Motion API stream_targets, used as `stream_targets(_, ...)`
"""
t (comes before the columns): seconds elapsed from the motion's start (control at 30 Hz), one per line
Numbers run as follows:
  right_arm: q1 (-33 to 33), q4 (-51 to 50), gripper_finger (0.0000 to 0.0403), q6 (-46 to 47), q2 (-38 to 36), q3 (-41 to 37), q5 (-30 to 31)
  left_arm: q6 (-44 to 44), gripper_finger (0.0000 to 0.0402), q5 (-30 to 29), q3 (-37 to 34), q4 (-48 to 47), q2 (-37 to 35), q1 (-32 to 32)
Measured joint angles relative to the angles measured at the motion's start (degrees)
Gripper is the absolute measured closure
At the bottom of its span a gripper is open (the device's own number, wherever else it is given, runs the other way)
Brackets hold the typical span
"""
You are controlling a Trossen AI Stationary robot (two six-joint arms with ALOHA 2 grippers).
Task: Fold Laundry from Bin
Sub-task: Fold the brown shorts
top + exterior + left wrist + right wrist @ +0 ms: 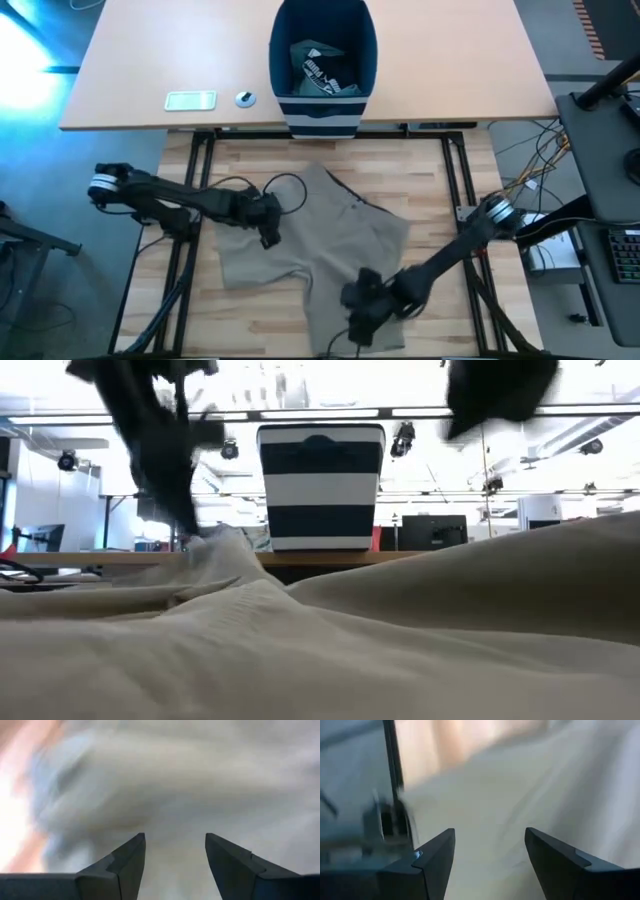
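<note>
On the far-left of the light wooden table (250, 160), the left arm's base sits at the edge, arm stretched rightward and low across the slats. Left gripper (268, 222) at the left edge of the beige garment (330, 245), pointed onto the cloth. Wrist view: both dark fingers (125, 865) spread apart, nothing between them, blurred beige cloth just ahead. Released.

Centre: beige garment spread rumpled over the table, one corner reaching toward the bin. Low view: its folds fill the foreground.

Far centre: navy striped bin (323, 60) on the tan desk (150, 70) behind the table, upright. Inside, a navy garment with white lettering (318, 72) over greyish cloth.

On the desk, left of the bin: a flat white device (190, 100) and a small round object (244, 98).

Right: right arm angles from its base at the right edge down-left. Right gripper (362, 305) at the garment's near edge. Wrist view: fingers (437, 860) apart, holding nothing, cloth beneath.
</note>
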Motion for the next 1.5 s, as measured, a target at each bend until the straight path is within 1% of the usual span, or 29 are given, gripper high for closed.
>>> stream_targets(0.07, -0.5, -2.8, 0.0165, 1.2, -3.9, -1.2, 5.3, -2.9, 0.0210, 0.6, 2.0, 2.8, -1.3, -3.0)
stream_targets(0.17, -2.2, -12.2, 0.0165, 8.9, -9.6, -4.2, 12.3, -7.5, 0.0210, 0.7, 3.8, 5.5, -1.1, -6.8)
stream_targets(0.2, -3.1, -14.1, 0.0165, 11.5, -11.9, -5.6, 13.9, -9.5, 0.0210, 0.7, 4.3, 5.1, -0.5, -7.6)
stream_targets(0.27, -5.0, -16.4, 0.0165, 15.4, -15.6, -9.6, 15.0, -13.2, 0.0210, 0.9, 5.0, 5.4, 0.5, -9.5)
stream_targets(0.33, -7.2, -16.3, 0.0165, 17.1, -18.1, -14.5, 13.3, -16.6, 0.0210, 1.2, 5.1, 5.5, 1.9, -11.1)
stream_targets(0.47, -12.5, -15.9, 0.0165, 18.1, -19.5, -24.3, 5.4, -21.6, 0.0210, 1.3, 5.0, 8.8, 6.0, -14.9)
stream_targets(0.6, -18.6, -14.8, 0.0165, 17.1, -19.5, -32.9, -1.2, -21.6, 0.0210, 1.2, 6.0, 18.3, 11.0, -20.2)
stream_targets(0.67, -22.0, -14.5, 0.0165, 14.7, -19.5, -36.1, -3.2, -21.1, 0.0210, 1.2, 7.4, 24.4, 13.4, -22.0)
stream_targets(0.73, -26.0, -14.9, 0.0165, 11.4, -20.1, -38.6, -3.1, -21.1, 0.0210, 1.2, 9.4, 27.2, 15.9, -22.7)
stream_targets(0.83, -31.4, -19.3, 0.0165, 4.8, -21.4, -39.9, -2.0, -21.4, 0.0210, 0.9, 13.5, 25.6, 20.1, -22.6)
stream_targets(0.9, -34.5, -23.9, 0.0165, 0.3, -22.8, -39.5, 0.7, -21.3, 0.0210, 0.6, 16.8, 23.5, 22.7, -22.1)
stream_targets(0.97, -36.2, -27.8, 0.0165, -3.3, -25.0, -38.3, 4.9, -21.1, 0.0210, 0.6, 20.2, 21.0, 25.0, -21.5)
stream_targets(1.0, -36.4, -28.8, 0.0165, -5.0, -26.5, -37.7, 6.3, -21.1, 0.0210, 0.6, 22.1, 19.4, 26.1, -21.1)
stream_targets(1.03, -36.2, -28.5, 0.0166, -6.8, -28.3, -37.2, 6.4, -20.9, 0.0210, 0.6, 23.8, 17.9, 27.2, -20.8)
stream_targets(1.07, -35.7, -27.3, 0.0167, -8.0, -30.2, -36.9, 5.5, -20.9, 0.0210, 0.5, 25.5, 16.1, 28.2, -20.4)
stream_targets(1.13, -33.6, -22.5, 0.0170, -8.8, -33.9, -37.0, 1.6, -21.3, 0.0210, -0.2, 28.0, 12.3, 29.0, -19.7)
stream_targets(1.2, -30.6, -15.7, 0.0173, -9.1, -36.9, -38.4, -2.6, -22.5, 0.0210, -0.3, 29.4, 9.8, 29.1, -18.8)
stream_targets(1.23, -29.1, -13.4, 0.0174, -8.9, -37.7, -39.3, -3.6, -23.1, 0.0210, -0.5, 29.5, 8.9, 29.0, -18.4)
stream_targets(1.3, -27.4, -11.8, 0.0175, -8.5, -37.9, -41.4, -3.9, -24.0, 0.0210, -0.7, 29.4, 7.6, 28.7, -17.9)
stream_targets(1.4, -28.0, -11.4, 0.0174, -8.3, -36.0, -45.0, -4.6, -25.7, 0.0210, -0.8, 29.6, 6.9, 28.2, -17.9)
stream_targets(1.5, -29.7, -10.3, 0.0174, -8.2, -33.3, -48.5, -6.3, -35.0, 0.0210, -1.2, 30.0, 1.5, 27.4, -18.0)
